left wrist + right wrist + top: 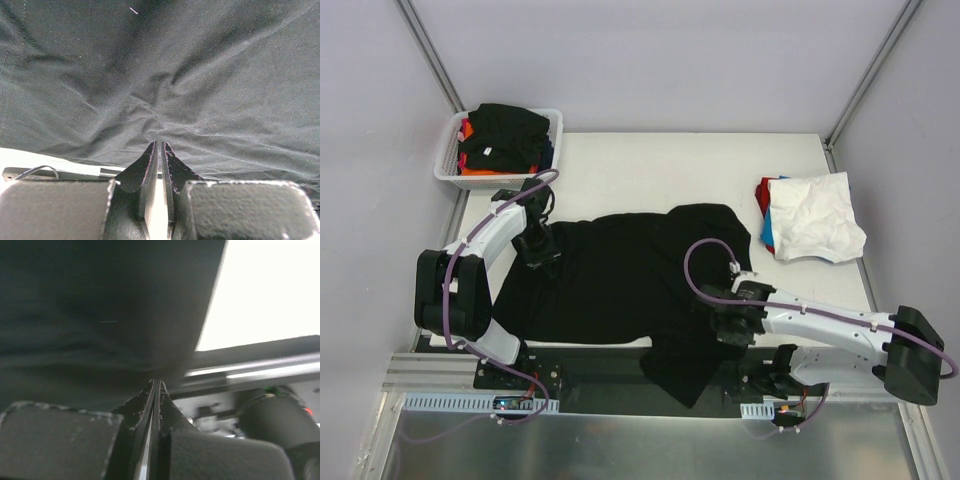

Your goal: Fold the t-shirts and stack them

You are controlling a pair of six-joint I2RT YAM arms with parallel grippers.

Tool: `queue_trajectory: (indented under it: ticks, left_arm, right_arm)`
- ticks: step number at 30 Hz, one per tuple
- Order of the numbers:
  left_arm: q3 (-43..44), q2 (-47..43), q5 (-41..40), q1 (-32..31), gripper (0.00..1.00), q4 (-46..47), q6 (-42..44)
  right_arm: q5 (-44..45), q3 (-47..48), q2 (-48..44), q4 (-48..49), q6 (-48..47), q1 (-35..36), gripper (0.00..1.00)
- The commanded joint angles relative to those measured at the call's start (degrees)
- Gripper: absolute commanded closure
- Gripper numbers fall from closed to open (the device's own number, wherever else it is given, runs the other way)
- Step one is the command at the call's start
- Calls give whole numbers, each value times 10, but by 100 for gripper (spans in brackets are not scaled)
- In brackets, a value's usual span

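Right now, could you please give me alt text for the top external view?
A black t-shirt lies spread across the table, the left gripper and right gripper shut and empty above it. A basket of shirts sits back left, a white-topped stack right.

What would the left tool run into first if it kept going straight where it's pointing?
The black t-shirt: the left tool is shut with its tips just above the cloth, holding nothing.

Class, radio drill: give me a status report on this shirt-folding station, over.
Left gripper shut, above black t-shirt. Right gripper shut above its near side. Shirt spread out, one part hanging off front edge. Basket, folded pile well aside.
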Motion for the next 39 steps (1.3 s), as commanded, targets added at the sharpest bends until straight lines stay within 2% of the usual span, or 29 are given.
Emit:
queue_trajectory:
  ticks: [1, 2, 6, 8, 10, 11, 20, 25, 34, 39]
  left_arm:
    - [16, -14, 13, -2, 93, -8, -2]
    - [17, -20, 14, -2, 93, -9, 0]
    - [15, -29, 16, -2, 93, -9, 3]
    - [8, -34, 16, -2, 93, -9, 4]
    - [-5, -38, 13, -3, 93, -7, 5]
    - [-14, -43, 11, -3, 93, -7, 6]
    - [-46, -51, -5, -2, 93, -3, 18]
    - [-44, -44, -3, -3, 93, 0, 19]
    - [-34, -30, -4, -2, 92, -4, 31]
    - [-34, -29, -6, -2, 92, -4, 33]
  right_arm:
    - [5, 112, 22, -7, -89, 4, 97]
    - [-11, 123, 34, 2, -100, 4, 86]
    - [-52, 156, 75, 23, -112, 38, 72]
    - [-73, 152, 84, 41, -101, 58, 59]
    - [-89, 139, 85, 54, -91, 80, 53]
    - [-95, 134, 86, 66, -80, 87, 47]
    - [-134, 131, 127, 59, -15, 195, 46]
    - [-150, 131, 163, 82, 10, 233, 47]
    - [-156, 77, 189, 158, 72, 289, 41]
    - [-154, 82, 208, 156, 80, 309, 40]
